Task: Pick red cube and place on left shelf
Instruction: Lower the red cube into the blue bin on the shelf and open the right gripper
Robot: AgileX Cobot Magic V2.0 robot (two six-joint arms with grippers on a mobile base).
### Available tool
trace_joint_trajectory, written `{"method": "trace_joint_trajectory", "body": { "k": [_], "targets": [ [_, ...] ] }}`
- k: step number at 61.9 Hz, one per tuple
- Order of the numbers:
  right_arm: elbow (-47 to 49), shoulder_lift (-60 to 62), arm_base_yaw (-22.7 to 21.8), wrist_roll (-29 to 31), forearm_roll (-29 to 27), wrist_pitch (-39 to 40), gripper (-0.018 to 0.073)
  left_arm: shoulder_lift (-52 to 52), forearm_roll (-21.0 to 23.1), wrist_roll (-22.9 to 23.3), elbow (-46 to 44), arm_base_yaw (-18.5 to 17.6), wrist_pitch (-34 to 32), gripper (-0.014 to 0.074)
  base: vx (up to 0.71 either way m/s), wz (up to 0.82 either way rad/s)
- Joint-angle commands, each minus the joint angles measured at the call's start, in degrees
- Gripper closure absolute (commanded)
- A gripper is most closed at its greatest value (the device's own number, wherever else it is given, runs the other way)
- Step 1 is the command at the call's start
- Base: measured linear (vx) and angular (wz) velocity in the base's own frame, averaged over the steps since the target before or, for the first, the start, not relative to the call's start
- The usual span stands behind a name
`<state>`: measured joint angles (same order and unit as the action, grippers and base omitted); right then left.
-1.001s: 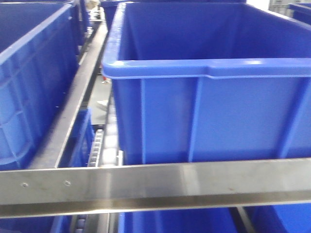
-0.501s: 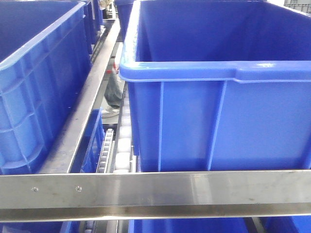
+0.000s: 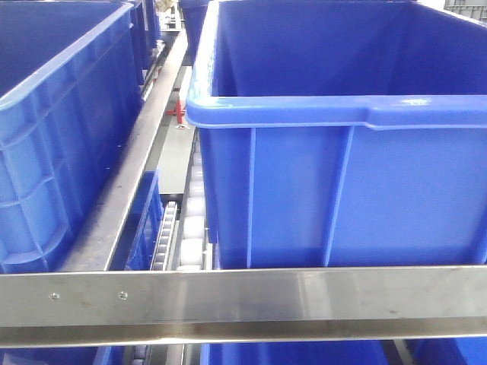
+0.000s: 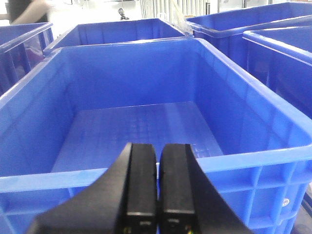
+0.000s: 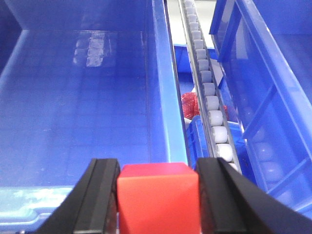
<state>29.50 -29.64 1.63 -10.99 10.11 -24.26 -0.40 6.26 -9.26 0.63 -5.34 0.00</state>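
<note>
Only the right wrist view shows the red cube (image 5: 157, 195): it sits clamped between the fingers of the right claw (image 5: 157, 197), above the near rim of a blue bin (image 5: 87, 97). A roller track (image 5: 207, 87) runs just beside that bin's right wall. The left wrist view shows the left claw (image 4: 157, 187) with fingers pressed together, holding nothing, above an open blue crate (image 4: 136, 131). The front view shows neither claw, only a steel rail (image 3: 243, 300) crossing before a large blue tub (image 3: 342, 175).
</note>
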Motion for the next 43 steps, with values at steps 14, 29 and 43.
{"method": "trace_joint_trajectory", "body": {
  "k": [14, 29, 43],
  "targets": [
    [1.83, -0.82, -0.32, 0.10, 0.98, 8.98, 0.0502, 0.34, 0.49, 0.10, 1.26, 0.19, -4.80, 0.0491, 0.00, 0.00],
    [7.43, -13.75, -0.21, 0.10, -5.36, 17.98, 0.0502, 0.34, 0.49, 0.10, 1.26, 0.19, -4.80, 0.0491, 0.00, 0.00],
    [22.80, -35.03, 8.04, 0.10, -5.84, 17.37, 0.0502, 0.34, 0.49, 0.10, 1.26, 0.19, -4.80, 0.0491, 0.00, 0.00]
  ]
}}
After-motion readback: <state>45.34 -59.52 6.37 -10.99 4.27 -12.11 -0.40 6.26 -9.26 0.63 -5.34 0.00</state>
